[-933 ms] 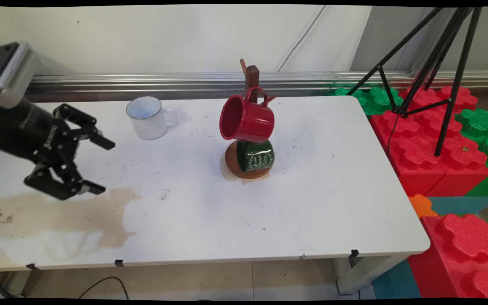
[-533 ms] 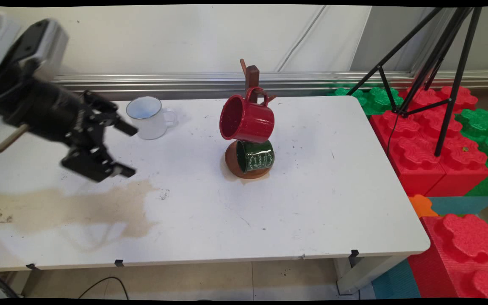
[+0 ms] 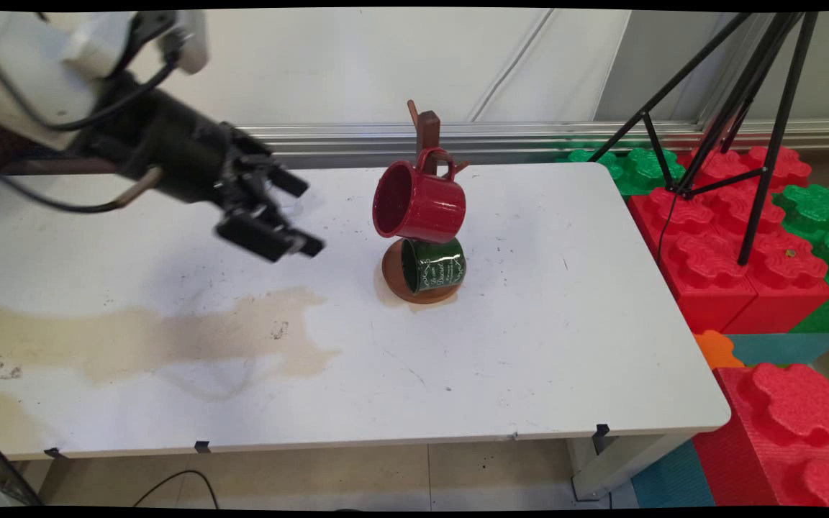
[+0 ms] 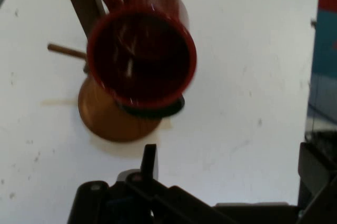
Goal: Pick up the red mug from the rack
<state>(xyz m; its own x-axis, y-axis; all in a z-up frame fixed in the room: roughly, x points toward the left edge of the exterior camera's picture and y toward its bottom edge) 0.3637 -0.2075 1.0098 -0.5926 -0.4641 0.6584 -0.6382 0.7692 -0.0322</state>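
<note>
Gripper (image 3: 299, 216) above the table (image 3: 529, 345), fingers spread wide and empty, pointing toward the red mug (image 3: 418, 201) hung by its handle on the wooden rack (image 3: 427, 129). Green mug (image 3: 434, 265) hangs lower, over the rack's round base (image 4: 113, 121).

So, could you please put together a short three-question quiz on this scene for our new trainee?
1. True or false: the red mug hangs on the wooden mug stand.
2. Which mug sits lowest on the stand? A) white B) green C) blue
3. Fill in: the gripper is ____ and holds nothing.

Key: 1 true, by its handle. 2 B, the green mug, just above the stand's round base. 3 open.
</note>
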